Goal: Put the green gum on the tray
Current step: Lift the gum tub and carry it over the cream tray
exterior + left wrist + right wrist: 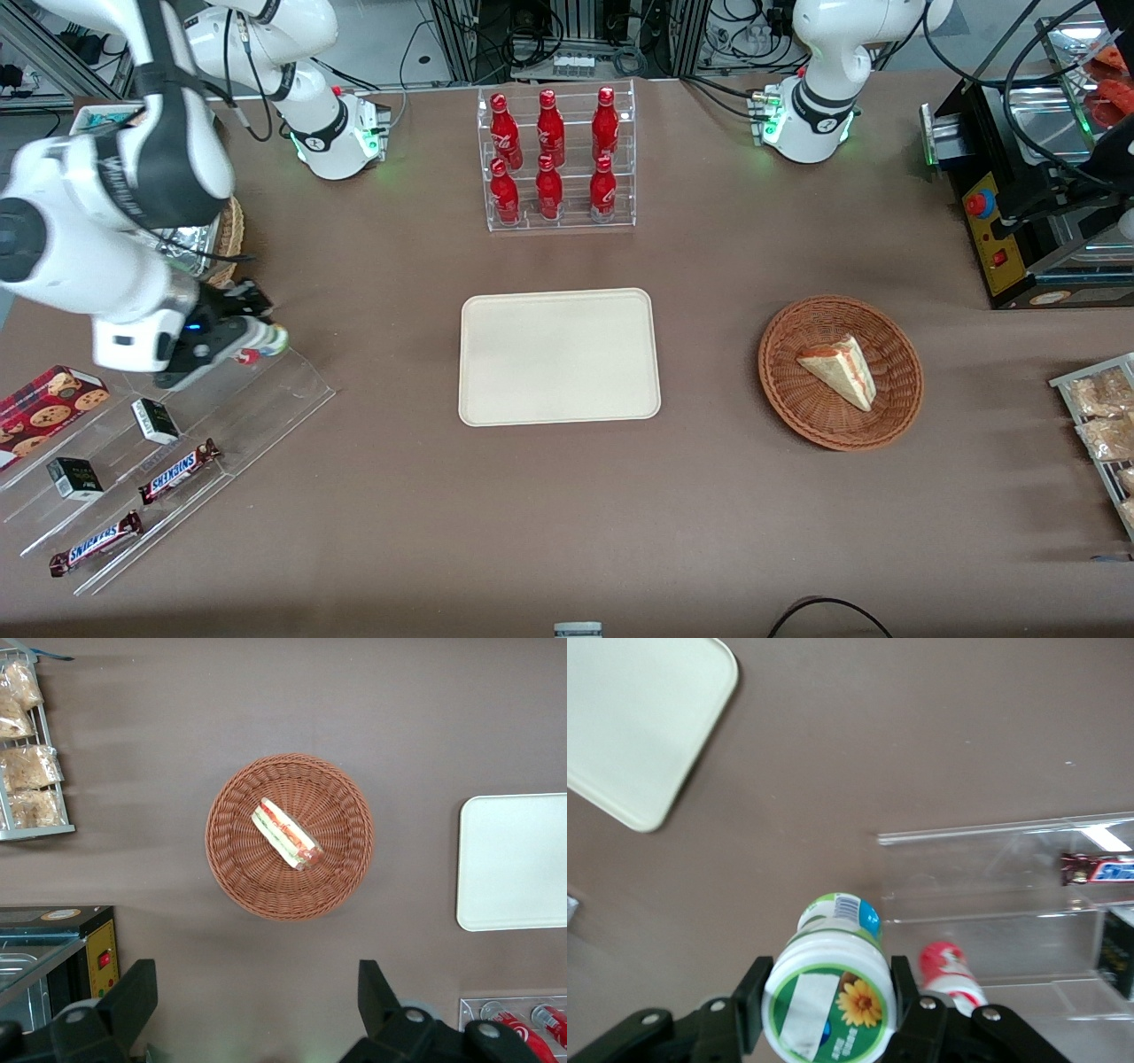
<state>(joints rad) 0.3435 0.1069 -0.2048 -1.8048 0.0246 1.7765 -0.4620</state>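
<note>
My right gripper [828, 997] is shut on the green gum [830, 987], a small white bottle with a green-and-white lid, its black fingers [752, 997] pressing on the lid's sides. In the front view the gripper [257, 335] holds the gum [273, 337] above the top step of the clear acrylic stand [168, 443], toward the working arm's end of the table. The like bottle with a red lid [950, 972] stands on the stand beside it. The cream-beige tray [560, 355] lies flat mid-table; its corner also shows in the right wrist view [638, 722].
The acrylic stand holds Snickers bars [180, 471], small dark boxes [156, 420] and a cookie box [49, 400]. A rack of red cola bottles [554, 159] stands farther from the front camera than the tray. A wicker basket [840, 372] with a sandwich lies toward the parked arm's end.
</note>
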